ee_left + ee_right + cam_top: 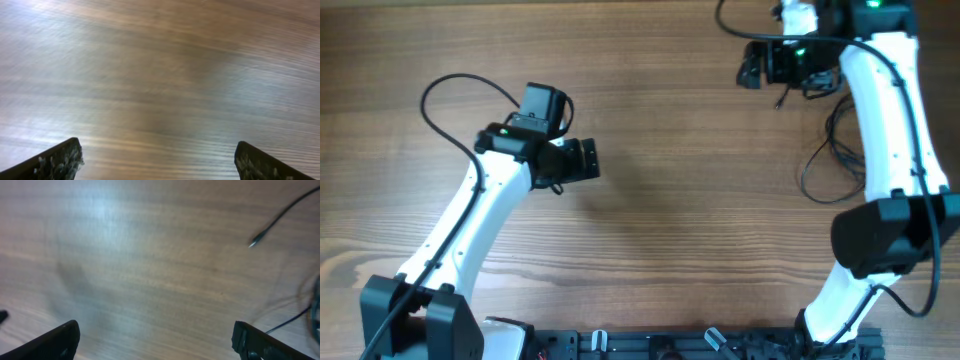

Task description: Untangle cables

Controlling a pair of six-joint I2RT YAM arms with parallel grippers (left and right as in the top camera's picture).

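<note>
The cables [828, 152] are thin black cords in loose loops on the wooden table at the right, partly hidden under my right arm. One loose plug end [780, 101] lies just below my right gripper [752, 66], which is open and empty at the far right. In the right wrist view the plug tip [254, 243] lies ahead and to the right of the open fingers [155, 332], and another cord strand [290, 322] lies by the right finger. My left gripper [583, 160] is open and empty over bare table left of centre, far from the cables. Its wrist view [157, 152] shows only wood.
A thicker black wire [445, 88] loops off the left arm at the upper left. The arm bases and a black rail [700, 345] stand along the front edge. The right arm [890, 120] stands over part of the cable loops.
</note>
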